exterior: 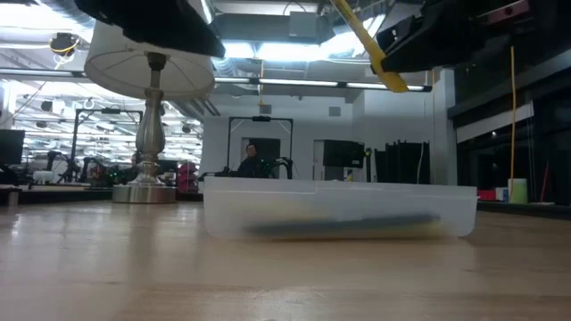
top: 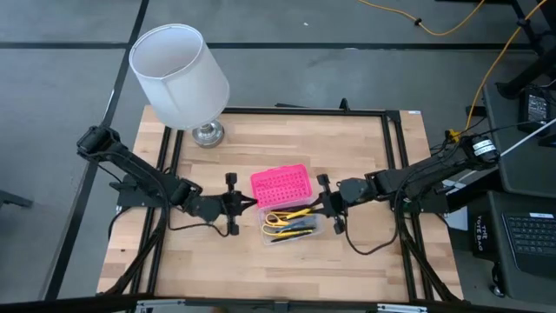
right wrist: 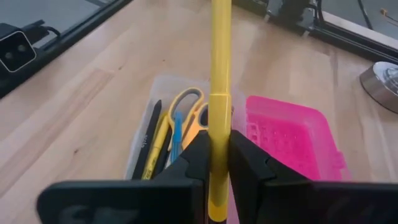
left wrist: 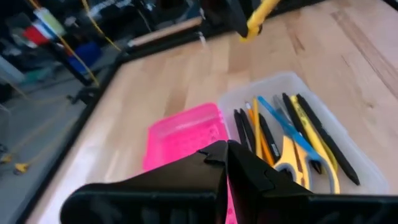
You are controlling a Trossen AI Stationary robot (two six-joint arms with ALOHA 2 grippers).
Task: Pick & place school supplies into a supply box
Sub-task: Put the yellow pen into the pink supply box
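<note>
on the wooden bench, seen from above, the clear base of the supply box lies a little toward 6 o'clock from the centre, with its pink dotted lid lying touching it on the 12 o'clock side. inside the base rest yellow-handled scissors, black pens, a blue pen and an orange pencil, all lying lengthwise side by side. from bench height the base shows as a translucent tray with a dark pen lying along its floor.

the right claw hangs just at 3 o'clock of the box, above the bench, its fingers clamped on a yellow pen that lies aslant between them over the base; in the low view the pen slants up to the left from the claw, its lower tip well above the tray. the left claw hangs at 9 o'clock of the box, near the lid's edge, with its two fingers pressed together and nothing between them.

farther off, toward 11 o'clock, a white-shaded lamp stands on its metal foot near the bench's far edge. beyond the bench, a person sits in the room.
</note>
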